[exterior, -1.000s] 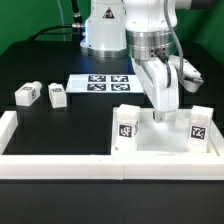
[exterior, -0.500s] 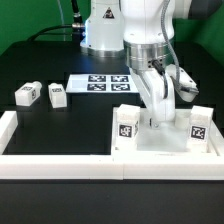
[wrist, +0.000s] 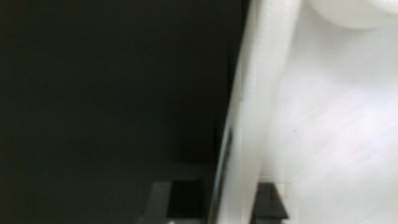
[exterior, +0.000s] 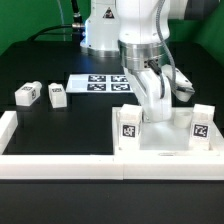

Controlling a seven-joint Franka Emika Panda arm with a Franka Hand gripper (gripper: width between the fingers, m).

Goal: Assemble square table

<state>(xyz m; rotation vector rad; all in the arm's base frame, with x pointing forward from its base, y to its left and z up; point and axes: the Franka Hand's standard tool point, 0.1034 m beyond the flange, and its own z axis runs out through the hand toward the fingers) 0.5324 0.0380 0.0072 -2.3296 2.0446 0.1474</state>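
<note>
The white square table top point(exterior: 170, 142) lies on the black table at the exterior view's right. Two tagged white legs point(exterior: 128, 122) point(exterior: 200, 124) stand upright on its near corners. My gripper point(exterior: 155, 112) reaches down between them at the top's far edge. In the wrist view my gripper point(wrist: 228, 205) has its dark fingers point(wrist: 270, 203) on either side of a thin white wall of the table top point(wrist: 320, 110), closing on it. Two loose tagged legs point(exterior: 27, 94) point(exterior: 57, 95) lie at the left.
The marker board point(exterior: 105, 82) lies flat behind the table top, in front of the robot base. Long white border rails point(exterior: 60, 166) run along the front and the left side point(exterior: 8, 125) of the work area.
My arm has swung toward the exterior view's left, lower over the table top. The table top with its two legs has shifted slightly to the right.
</note>
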